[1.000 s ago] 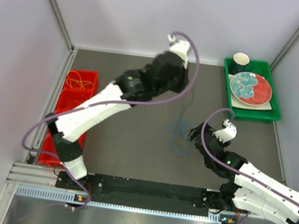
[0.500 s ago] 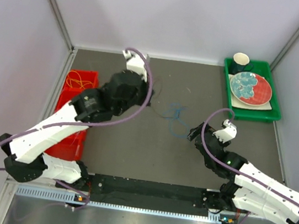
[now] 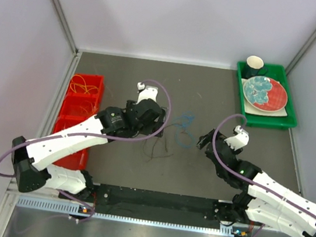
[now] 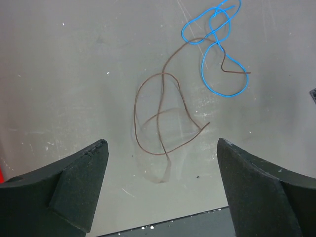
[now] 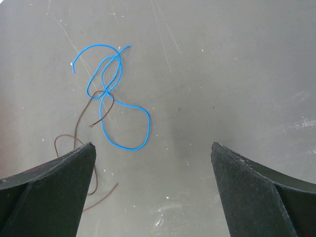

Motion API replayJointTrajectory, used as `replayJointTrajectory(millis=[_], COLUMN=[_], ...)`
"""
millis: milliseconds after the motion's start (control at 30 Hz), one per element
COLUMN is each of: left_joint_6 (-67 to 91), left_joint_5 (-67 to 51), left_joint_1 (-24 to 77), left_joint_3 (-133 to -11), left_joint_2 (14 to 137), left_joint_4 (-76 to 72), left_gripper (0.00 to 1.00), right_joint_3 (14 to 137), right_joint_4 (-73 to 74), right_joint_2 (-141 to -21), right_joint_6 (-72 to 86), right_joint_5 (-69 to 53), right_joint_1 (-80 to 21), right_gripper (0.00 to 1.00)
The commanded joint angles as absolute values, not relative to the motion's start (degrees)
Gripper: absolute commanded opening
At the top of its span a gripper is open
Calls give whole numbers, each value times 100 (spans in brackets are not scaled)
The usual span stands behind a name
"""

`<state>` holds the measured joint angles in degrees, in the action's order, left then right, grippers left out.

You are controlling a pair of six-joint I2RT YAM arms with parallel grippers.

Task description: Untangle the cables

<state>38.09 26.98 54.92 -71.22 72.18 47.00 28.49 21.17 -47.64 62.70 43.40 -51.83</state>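
my left gripper (image 4: 160, 148) hangs wide open and empty above the table (image 4: 74, 74), its jaws straddling the dark cable (image 4: 135, 116), likely lined up for a pick. farther out, that cable's tail crosses the blue cable (image 4: 203, 74), so the two are not yet separated. my right gripper (image 5: 153, 145) hovers there, equally wide and empty.

The table (image 4: 59, 74) is matt grey, scratched and speckled. The blue cable (image 5: 148, 126) has a smooth plastic sheath; the dark cable (image 4: 135, 121) looks duller.
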Motion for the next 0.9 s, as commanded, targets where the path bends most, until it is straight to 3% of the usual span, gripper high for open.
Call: replayJointTrajectory(millis=[0, 400, 633, 867], left_joint_6=[3868, 3446, 2919, 2514], left_joint_5=[2690, 1767, 2030, 845], left_joint_1=[5511, 5511, 5432, 4484], left_joint_3=[-7102, -7672, -8516, -9324], left_joint_2=[7540, 9243, 10265, 11187], left_joint_4=[4274, 3077, 2901, 2628], left_gripper=[93, 84, 83, 81], right_joint_3=[2874, 2822, 2505, 2566], right_joint_4=[1872, 2275, 2180, 2031], right_joint_2=[-4808, -4571, -4079, -4271], right_joint_6=[6161, 6512, 6671, 6504], right_joint_5=[4316, 4552, 4711, 4597], right_joint_1=[-5133, -5124, -5124, -5098], right_gripper=[99, 99, 99, 99])
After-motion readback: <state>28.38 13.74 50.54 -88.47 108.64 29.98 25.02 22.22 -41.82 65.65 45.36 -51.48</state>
